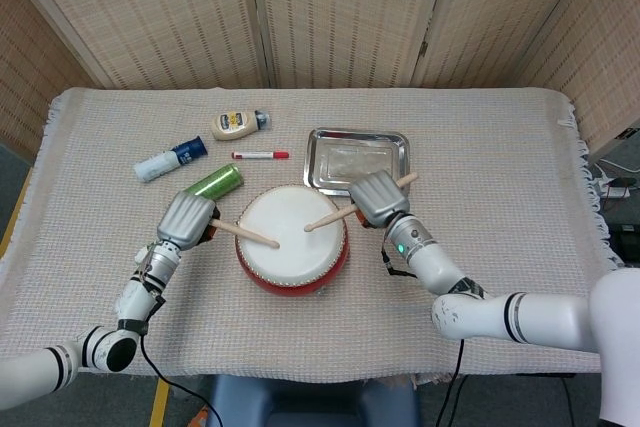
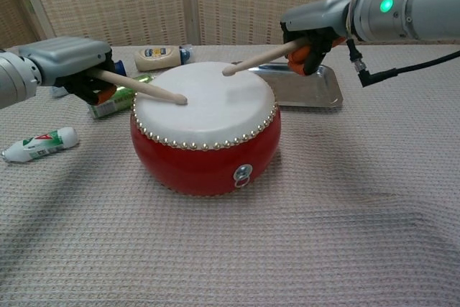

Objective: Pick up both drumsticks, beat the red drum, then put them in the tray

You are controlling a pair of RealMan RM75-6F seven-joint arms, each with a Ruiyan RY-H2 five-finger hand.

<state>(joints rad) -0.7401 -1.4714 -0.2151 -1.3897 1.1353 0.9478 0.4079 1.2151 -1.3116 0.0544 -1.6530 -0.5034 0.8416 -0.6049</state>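
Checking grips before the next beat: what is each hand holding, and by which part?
Left hand grips one drumstick by its butt end; right hand grips the other drumstick likewise.

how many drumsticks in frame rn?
2. One drumstick is held by the left hand, its tip on the red drum's white skin. The other drumstick is in the right hand, its tip above the skin.

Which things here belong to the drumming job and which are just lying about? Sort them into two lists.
In the job:
- red drum
- left drumstick, held by the left hand
- right drumstick, held by the right hand
- metal tray

Just lying about:
- green can
- mayonnaise bottle
- red marker
- blue-and-white bottle
- white tube
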